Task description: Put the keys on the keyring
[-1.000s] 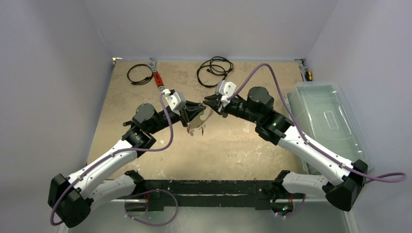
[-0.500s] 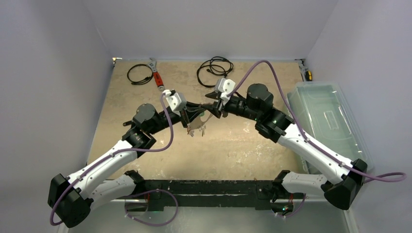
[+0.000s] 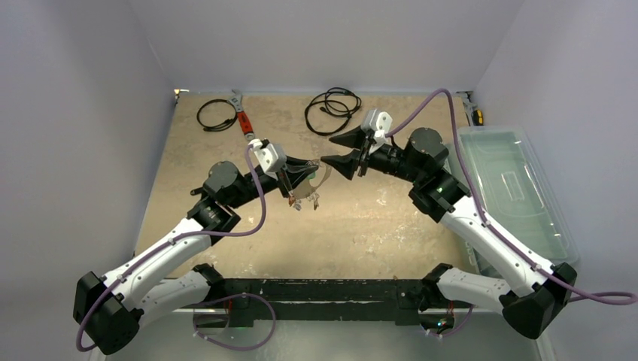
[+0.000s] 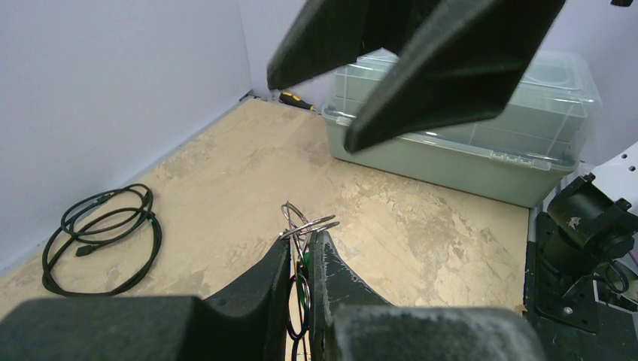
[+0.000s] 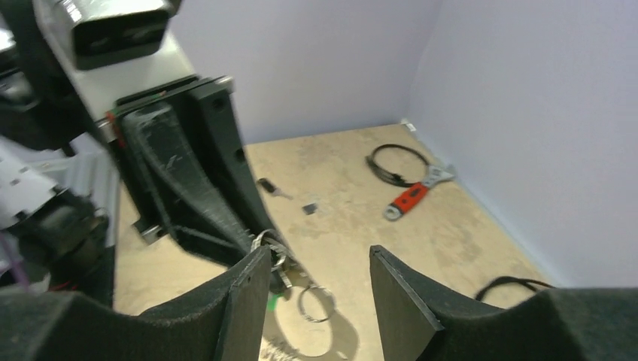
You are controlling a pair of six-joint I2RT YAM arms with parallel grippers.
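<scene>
Keyring (image 3: 323, 179) pinched in closed left gripper (image 4: 307, 248), above table middle, toward far edge; keys (image 3: 305, 201) dangle beneath. Right gripper (image 3: 329, 150) half open, empty, just beside ring. Best: hold ring steady, approach slowly, avoid knocking dangling keys.

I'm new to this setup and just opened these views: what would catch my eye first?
At the centre, the left gripper has its jaws shut on the keyring, with the keys dangling below. The right gripper faces it, jaws open and empty. A clear lidded bin sits on the right side.
</scene>
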